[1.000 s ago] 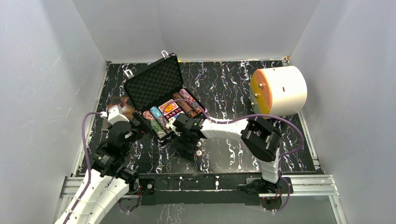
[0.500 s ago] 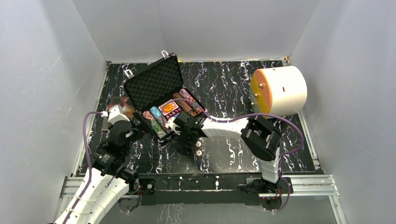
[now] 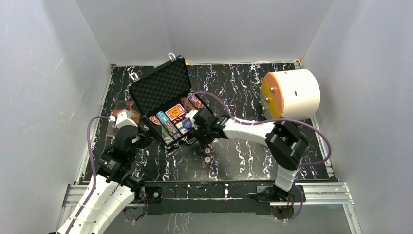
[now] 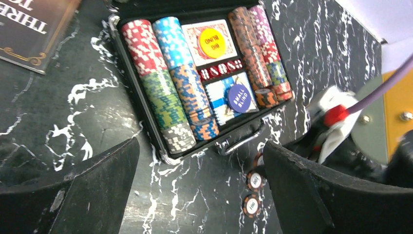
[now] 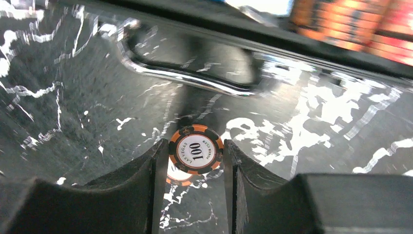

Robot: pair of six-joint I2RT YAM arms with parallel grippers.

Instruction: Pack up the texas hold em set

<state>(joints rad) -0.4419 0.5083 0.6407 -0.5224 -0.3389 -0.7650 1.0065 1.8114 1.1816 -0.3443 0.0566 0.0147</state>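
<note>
The black hard case (image 3: 160, 85) lies open at the table's centre left. It holds rows of multicoloured poker chips (image 4: 170, 92), card decks, red dice (image 4: 221, 70) and round blind buttons (image 4: 242, 99). My right gripper (image 3: 198, 124) hovers at the case's front right corner. In the right wrist view it (image 5: 196, 145) is shut on an orange-and-black "100" chip (image 5: 196, 151), held above another chip (image 5: 179, 176), near the case handle (image 5: 185, 80). Two loose chips (image 3: 207, 155) lie on the table in front of the case. My left gripper (image 4: 200, 165) is open and empty, before the case's front left.
A big white cylinder with an orange face (image 3: 292, 95) lies at the right. A dark brown booklet (image 4: 34, 34) lies left of the case. White walls enclose the table on three sides.
My right gripper has moved back and to the right, from over the loose chips toward the case's front right corner. The left arm has barely moved.
</note>
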